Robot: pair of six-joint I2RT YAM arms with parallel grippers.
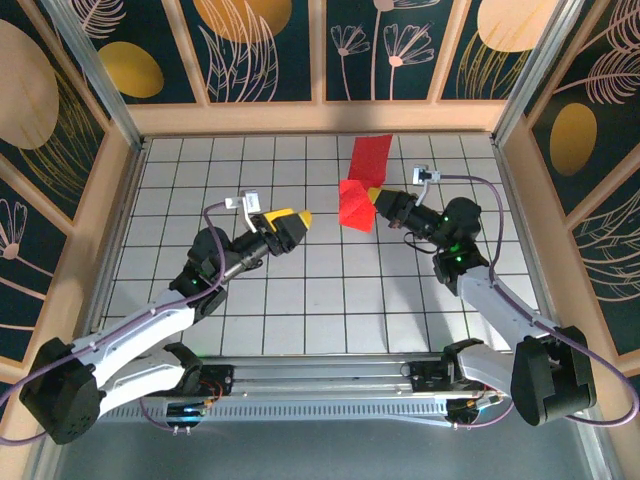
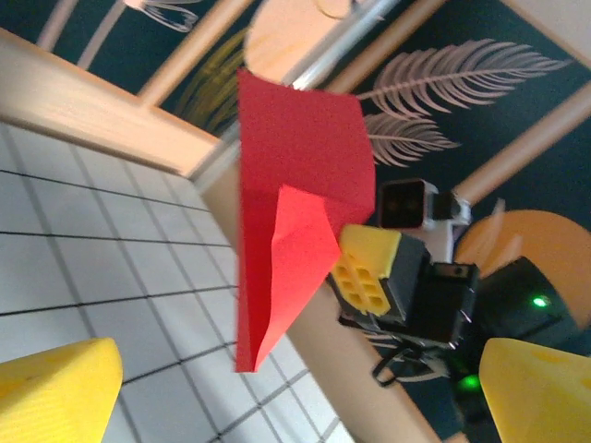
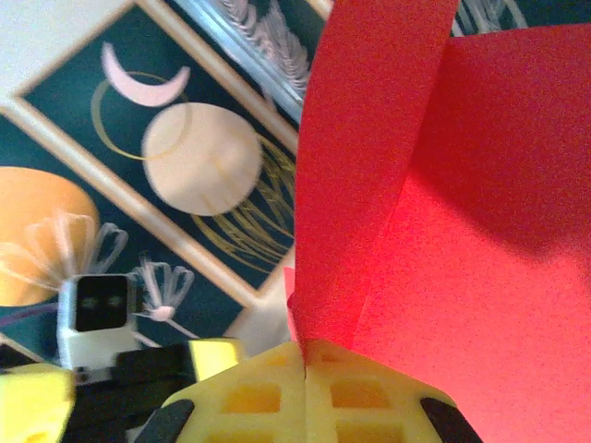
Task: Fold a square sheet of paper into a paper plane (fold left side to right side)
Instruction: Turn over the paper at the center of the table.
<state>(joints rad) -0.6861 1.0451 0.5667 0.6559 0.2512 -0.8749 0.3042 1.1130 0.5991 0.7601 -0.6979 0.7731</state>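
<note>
We see the left gripper above the white grid-tiled table, its yellow jaws spread wide and empty. Just beyond, the right gripper has its jaws pressed together, pinching the thin, bright red, partly folded sheet of paper and holding it upright.

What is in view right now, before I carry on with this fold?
red paper: one, bright red, partly folded, held up by the right hand over the far middle of the table.
table: one, white grid tiles, under both arms.
wall panels: several, dark teal with leaf and disc patterns, wood-framed, around the table.
left hand: one, yellow fingers, open, apart from the red paper.
right hand: one, yellow fingers, shut on the red paper.
</note>
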